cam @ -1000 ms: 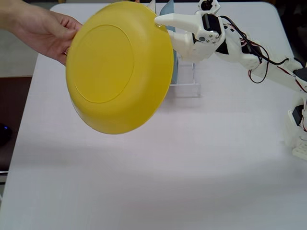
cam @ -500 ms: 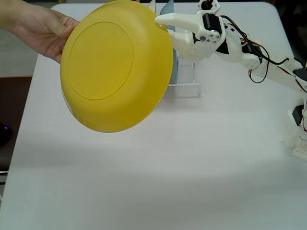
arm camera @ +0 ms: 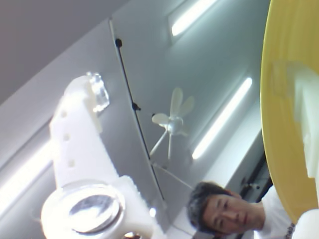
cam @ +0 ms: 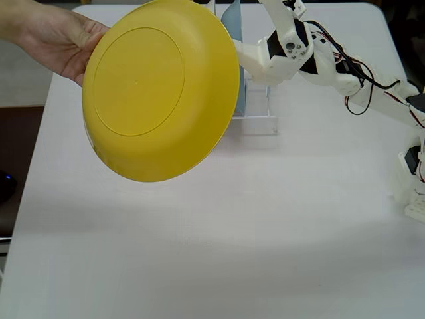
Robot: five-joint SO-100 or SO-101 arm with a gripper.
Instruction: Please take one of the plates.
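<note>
In the fixed view the yellow plate (cam: 159,90) is held up tilted above the table, its underside and base ring facing the camera. A person's hand (cam: 56,40) grips its left rim. My gripper (cam: 248,25) is at the plate's right rim and is open: one finger is swung upward, and the other finger (cam: 249,56) reaches toward the rim from behind. In the wrist view the plate (arm camera: 286,64) fills the right edge. One white finger (arm camera: 79,129) stands far off to the left. My gripper (arm camera: 192,94) holds nothing.
A clear rack (cam: 255,113) with a light-blue plate (cam: 234,18) in it stands behind the yellow plate near the table's far edge. The arm's base (cam: 412,179) is at the right edge. The wrist view shows a person's face (arm camera: 219,211) and the ceiling.
The upper finger, which lay across the plate's right rim, has swung up and off it. The plate has shifted slightly left in the hand.
</note>
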